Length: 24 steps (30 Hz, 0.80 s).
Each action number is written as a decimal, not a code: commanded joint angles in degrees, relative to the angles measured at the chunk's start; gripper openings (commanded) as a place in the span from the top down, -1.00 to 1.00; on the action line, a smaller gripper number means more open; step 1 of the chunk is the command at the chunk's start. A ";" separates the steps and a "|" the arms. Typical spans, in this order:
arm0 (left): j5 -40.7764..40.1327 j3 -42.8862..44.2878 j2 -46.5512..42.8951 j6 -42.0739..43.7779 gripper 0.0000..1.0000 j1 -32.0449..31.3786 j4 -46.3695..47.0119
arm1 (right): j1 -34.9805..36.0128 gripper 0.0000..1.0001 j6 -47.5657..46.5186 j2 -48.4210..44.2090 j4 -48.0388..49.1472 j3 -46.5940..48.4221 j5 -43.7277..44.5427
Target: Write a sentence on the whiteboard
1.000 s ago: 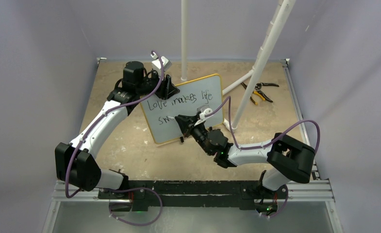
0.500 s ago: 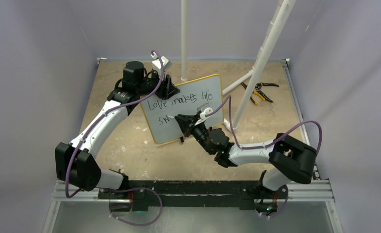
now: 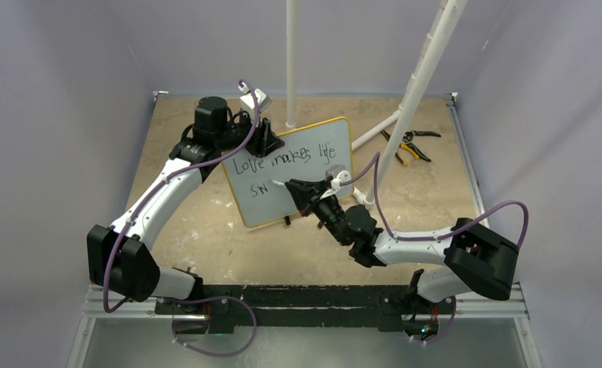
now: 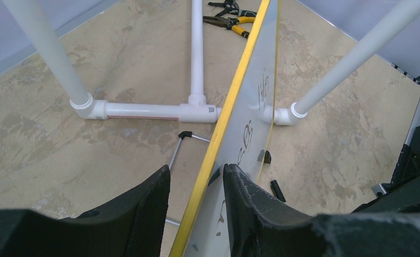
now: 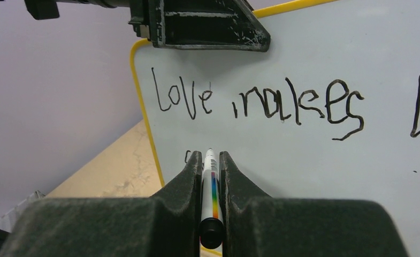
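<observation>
The whiteboard (image 3: 313, 172) stands tilted at the table's middle, yellow-framed, with "Love makes life" and below it "SW" written on it. My left gripper (image 3: 267, 140) straddles its top left corner. In the left wrist view (image 4: 194, 176) one finger rests against the board's face (image 4: 250, 118), and the other stands a little apart behind the yellow frame. My right gripper (image 3: 301, 189) is shut on a white marker (image 5: 211, 182) with a rainbow stripe. The marker's tip is at the board (image 5: 304, 144), just right of the "SW".
White pipes (image 3: 290, 61) (image 3: 412, 92) rise behind the board, joined by a pipe frame on the floor (image 4: 143, 111). Yellow-handled pliers (image 3: 409, 146) lie at the back right. A small black piece (image 4: 276, 190) lies on the tan tabletop beside the board's foot (image 4: 266, 157).
My right arm has shifted right, its elbow swinging outward. The marker has moved a little right along the second line. The left arm and board have not moved.
</observation>
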 commanded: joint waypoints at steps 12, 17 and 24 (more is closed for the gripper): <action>1.67 -0.74 0.89 -1.15 0.85 0.19 -0.11 | -1.35 1.00 0.02 4.08 2.71 1.13 -2.95; 1.68 -0.74 1.00 -1.18 0.85 0.19 -0.14 | -1.72 1.00 0.43 5.30 2.54 1.02 -1.87; 1.59 -0.72 1.00 -1.13 0.85 0.19 -0.21 | -2.17 1.00 1.11 5.16 1.87 0.41 0.77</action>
